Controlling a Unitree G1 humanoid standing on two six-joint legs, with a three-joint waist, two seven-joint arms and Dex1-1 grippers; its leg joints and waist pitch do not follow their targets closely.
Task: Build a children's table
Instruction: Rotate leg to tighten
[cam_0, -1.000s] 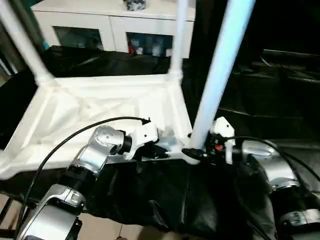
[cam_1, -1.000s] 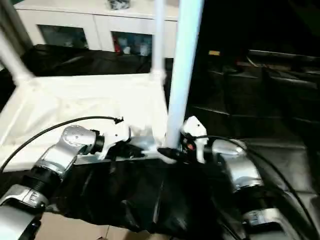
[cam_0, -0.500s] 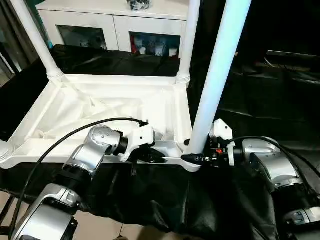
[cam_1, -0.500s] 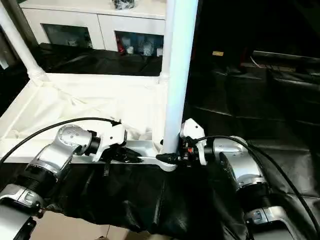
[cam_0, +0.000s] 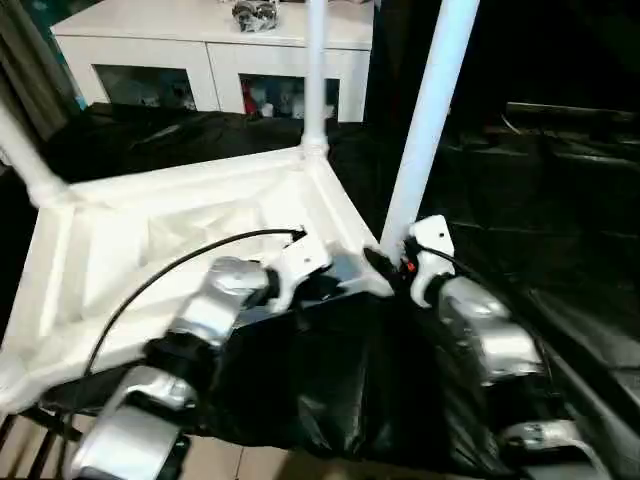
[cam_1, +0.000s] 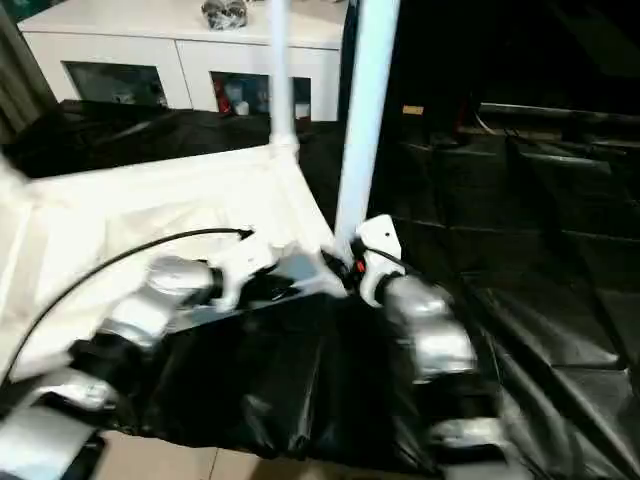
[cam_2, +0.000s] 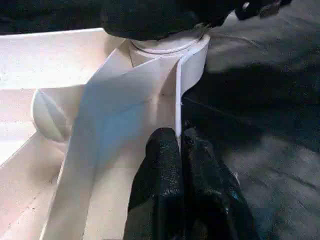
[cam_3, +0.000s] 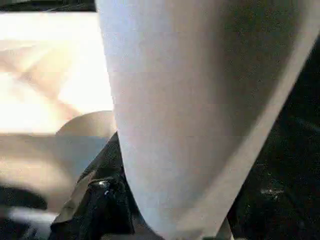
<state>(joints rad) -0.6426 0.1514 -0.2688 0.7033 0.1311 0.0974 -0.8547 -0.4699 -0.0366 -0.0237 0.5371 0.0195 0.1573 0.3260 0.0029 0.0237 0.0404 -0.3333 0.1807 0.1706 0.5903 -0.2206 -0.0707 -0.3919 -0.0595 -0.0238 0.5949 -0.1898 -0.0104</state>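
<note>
White tabletop (cam_0: 170, 240) is lying upside down on the bench (cam_0: 520, 200); left jaws (cam_2: 178, 145) are pinching its rim, while right jaws (cam_0: 385, 268) are gripping the upright leg (cam_0: 425, 120) at the near right corner.

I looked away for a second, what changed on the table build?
The table top swung round: its near right corner went away from the robot, its left end came nearer. Left tool stays pinched on its rim, right tool at the base of the near right leg.
</note>
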